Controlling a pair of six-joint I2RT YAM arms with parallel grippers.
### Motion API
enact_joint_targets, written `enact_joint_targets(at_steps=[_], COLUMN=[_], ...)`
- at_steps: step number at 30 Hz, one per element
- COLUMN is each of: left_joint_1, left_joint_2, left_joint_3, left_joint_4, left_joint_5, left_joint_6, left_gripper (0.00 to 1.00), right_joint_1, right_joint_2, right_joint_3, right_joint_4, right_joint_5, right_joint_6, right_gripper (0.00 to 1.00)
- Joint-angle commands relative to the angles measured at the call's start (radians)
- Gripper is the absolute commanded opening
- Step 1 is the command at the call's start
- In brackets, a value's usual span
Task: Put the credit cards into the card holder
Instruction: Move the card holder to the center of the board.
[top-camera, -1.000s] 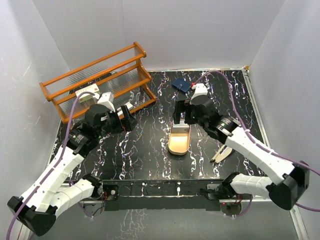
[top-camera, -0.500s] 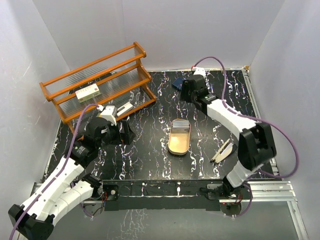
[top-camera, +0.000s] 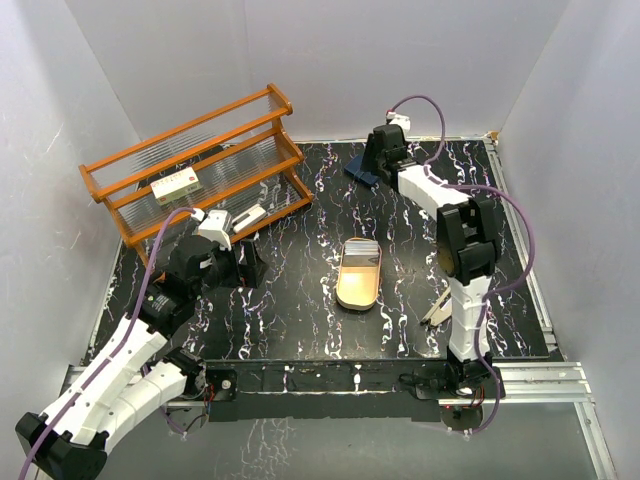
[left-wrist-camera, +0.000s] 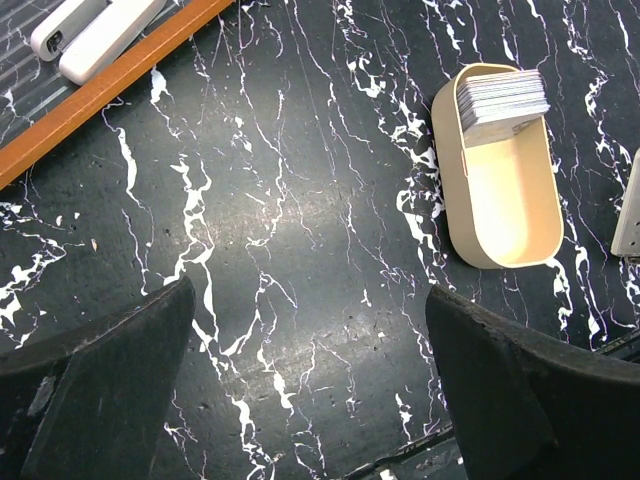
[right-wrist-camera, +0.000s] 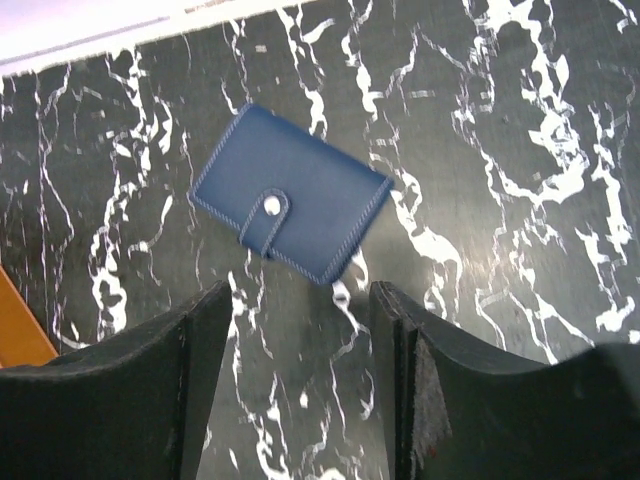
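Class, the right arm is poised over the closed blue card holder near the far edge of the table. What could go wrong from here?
1. The card holder lies flat and snapped shut. The right end effector, jaws open, may push it along the table instead of gripping it.
2. The credit cards sit stacked in the tan tray, so picking one may drag several.

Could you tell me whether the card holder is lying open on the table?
No, the card holder lies folded shut, with its snap tab wrapped over the cover.
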Motion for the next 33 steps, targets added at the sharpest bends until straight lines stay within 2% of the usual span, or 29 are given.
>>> enact_joint_targets(at_steps=[1, 5, 11, 16, 24, 33], left_joint_1=[-0.004, -0.004, -0.004, -0.005, -0.004, -0.005], left_joint_2=[0.000, 0.005, -0.019, -0.042, -0.026, -0.046], left_joint_3=[0.024, 0.027, 0.024, 0.018, 0.027, 0.024], left_joint_4=[-0.001, -0.006, -0.010, -0.007, -0.025, -0.024], left_joint_5=[-0.024, -0.020, -0.029, -0.049, -0.067, -0.086], left_joint_6=[0.014, 0.019, 0.019, 0.015, 0.013, 0.007], left_gripper=[0.99, 0.99, 0.99, 0.99, 0.99, 0.99], right_joint_1=[-0.006, -0.024, -0.036, -0.041, -0.041, -0.027], right_joint_2=[0.074, 0.166, 0.304, 0.361, 0.400, 0.265], right_joint_3=[0.155, 0.250, 0.404, 0.429, 0.411, 0.204], right_joint_4=[0.088, 0.111, 0.074, 0.072, -0.022, -0.017], right_joint_5=[0.042, 0.009, -0.016, -0.042, -0.093, -0.082], right_joint_6=[-0.041, -0.098, -0.161, -0.177, -0.175, -0.196], right_gripper=[0.56, 0.58, 0.71, 0.74, 0.69, 0.56])
